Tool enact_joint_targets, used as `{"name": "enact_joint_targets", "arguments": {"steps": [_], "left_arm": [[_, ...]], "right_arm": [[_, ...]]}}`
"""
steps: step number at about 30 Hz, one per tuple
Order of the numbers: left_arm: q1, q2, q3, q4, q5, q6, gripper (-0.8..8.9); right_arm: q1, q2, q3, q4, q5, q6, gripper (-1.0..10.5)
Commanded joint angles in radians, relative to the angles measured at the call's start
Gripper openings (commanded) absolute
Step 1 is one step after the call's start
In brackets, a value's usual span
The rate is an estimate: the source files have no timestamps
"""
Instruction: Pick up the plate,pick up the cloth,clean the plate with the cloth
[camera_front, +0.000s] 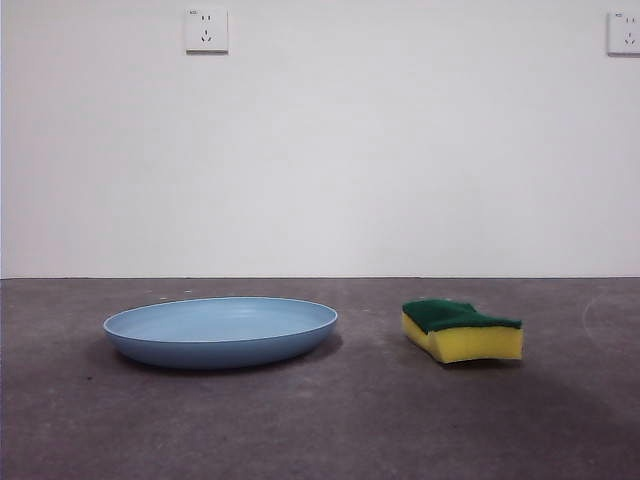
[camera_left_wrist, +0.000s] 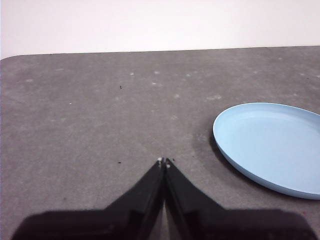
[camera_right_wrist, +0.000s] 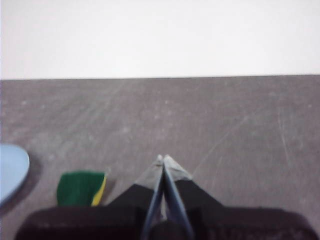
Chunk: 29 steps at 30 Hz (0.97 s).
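Note:
The light-blue plate (camera_front: 221, 331) lies flat on the grey table, left of centre in the front view. The cloth, a yellow sponge with a dark green top (camera_front: 462, 331), lies to its right, apart from it. My left gripper (camera_left_wrist: 164, 161) is shut and empty, hovering beside the plate (camera_left_wrist: 272, 145), not touching it. My right gripper (camera_right_wrist: 163, 158) is shut and empty, a short way from the sponge (camera_right_wrist: 81, 188). An edge of the plate (camera_right_wrist: 11, 170) also shows in the right wrist view. Neither gripper shows in the front view.
The grey table top (camera_front: 330, 430) runs back to a white wall (camera_front: 320, 150) with two sockets. The table's far edge and a rounded corner (camera_left_wrist: 15, 56) show in the left wrist view.

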Motion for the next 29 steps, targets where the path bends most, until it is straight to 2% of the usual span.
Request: {"name": "enact_joint_targets", "arguments": {"steps": [1,8,11,18,29], "left_arm": [[0.003,-0.003,-0.014,0.0,-0.001,0.008,-0.03],[0.003,-0.003,-0.014,0.0,-0.001,0.008,-0.03],[0.003,-0.003,-0.014,0.001,-0.001,0.008,-0.03],[0.003,-0.003,-0.014,0.001,-0.001,0.008,-0.03],[0.003,-0.003,-0.014,0.001,-0.001,0.008,-0.03]], "right_arm": [[-0.002,-0.076,-0.089,0.004,-0.002,0.007,0.0],[-0.002,-0.214,-0.206,-0.008,-0.003,0.053,0.0],[-0.001,-0.243,-0.205,-0.077,-0.002,0.07,0.0],[0.0,-0.242,-0.205,-0.091,-0.003,0.095,0.0],[0.0,-0.242,-0.205,-0.091,-0.002,0.093,0.0]]}}
